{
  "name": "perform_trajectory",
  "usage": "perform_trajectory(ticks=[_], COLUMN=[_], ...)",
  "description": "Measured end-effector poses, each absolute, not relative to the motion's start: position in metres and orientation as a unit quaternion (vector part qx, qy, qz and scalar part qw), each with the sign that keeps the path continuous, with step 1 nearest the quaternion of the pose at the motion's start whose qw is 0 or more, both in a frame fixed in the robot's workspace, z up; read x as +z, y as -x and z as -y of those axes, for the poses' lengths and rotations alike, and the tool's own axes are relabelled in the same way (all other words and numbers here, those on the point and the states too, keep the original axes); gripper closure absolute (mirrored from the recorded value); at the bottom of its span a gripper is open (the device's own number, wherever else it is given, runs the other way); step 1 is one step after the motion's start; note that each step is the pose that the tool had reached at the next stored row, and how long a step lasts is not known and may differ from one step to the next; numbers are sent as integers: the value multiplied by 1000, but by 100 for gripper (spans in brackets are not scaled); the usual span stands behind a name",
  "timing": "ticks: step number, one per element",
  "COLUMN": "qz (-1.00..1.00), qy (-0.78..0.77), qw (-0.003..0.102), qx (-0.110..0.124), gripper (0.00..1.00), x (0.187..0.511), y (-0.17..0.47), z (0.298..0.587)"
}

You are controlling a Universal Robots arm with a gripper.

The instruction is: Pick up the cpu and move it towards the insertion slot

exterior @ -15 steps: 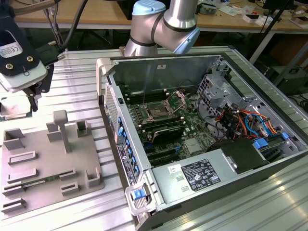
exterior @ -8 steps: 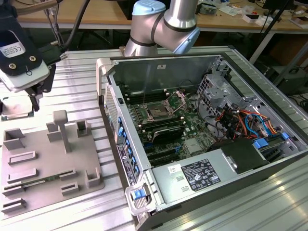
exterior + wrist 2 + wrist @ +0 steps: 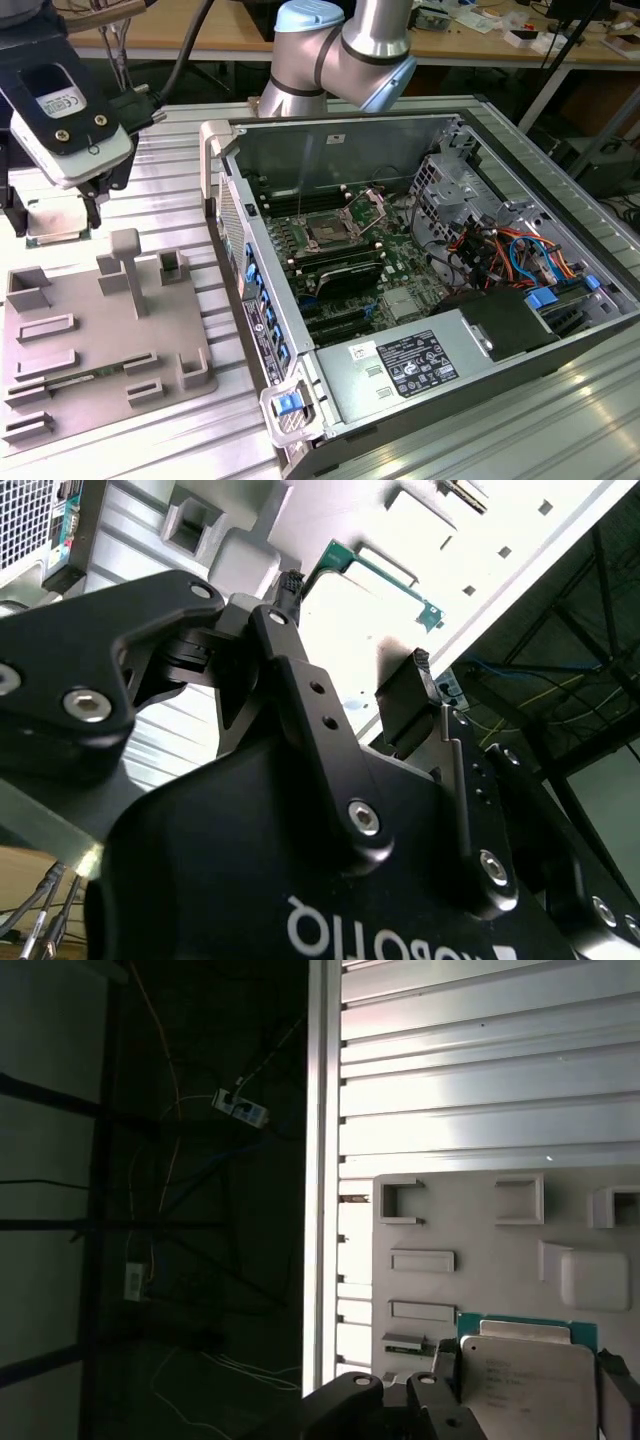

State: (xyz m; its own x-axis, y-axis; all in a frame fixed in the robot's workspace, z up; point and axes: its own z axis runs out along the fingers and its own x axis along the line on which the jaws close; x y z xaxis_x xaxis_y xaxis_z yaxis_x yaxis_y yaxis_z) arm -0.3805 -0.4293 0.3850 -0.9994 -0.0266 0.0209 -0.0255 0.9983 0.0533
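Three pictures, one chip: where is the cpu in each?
Exterior view: the cpu, far left of the exterior view, beside the grey fixture plate.
Second wrist view: the cpu, green-edged, between the fingertips of the claw.
First wrist view: the cpu, silvery and teal-rimmed, in front of the fixture plate.
Shared landmark: the fixture plate with its raised blocks.

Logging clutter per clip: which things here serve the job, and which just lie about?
In the job: tool, shut on the cpu; insertion slot.
Lying about: grey fixture plate; power supply; memory slots; heatsink.
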Motion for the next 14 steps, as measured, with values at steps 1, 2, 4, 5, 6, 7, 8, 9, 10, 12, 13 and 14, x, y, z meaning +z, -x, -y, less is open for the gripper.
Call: perform_trajectory(ticks=[1,2,4,5,6,7,8,9,10,12,13,14], qz=[1000,1000,1000,1000,1000,1000,1000,1000,1000,1000,1000,1000], qy=[-13,-13,-13,-13,-13,-13,-13,-13,-13,-13,-13,-13], qw=[11,11,11,11,11,11,11,11,11,11,11,11], qx=[-27,-26,-26,-26,-26,-26,-26,-27,-27,-27,-26,-27], gripper=[45,45,45,45,45,45,45,45,45,45,45,45], x=[385,385,385,385,385,385,385,385,385,385,385,384], y=[379,376,373,370,368,366,365,363,362,345,327,316], z=[429,429,429,429,429,429,429,429,429,429,429,430])
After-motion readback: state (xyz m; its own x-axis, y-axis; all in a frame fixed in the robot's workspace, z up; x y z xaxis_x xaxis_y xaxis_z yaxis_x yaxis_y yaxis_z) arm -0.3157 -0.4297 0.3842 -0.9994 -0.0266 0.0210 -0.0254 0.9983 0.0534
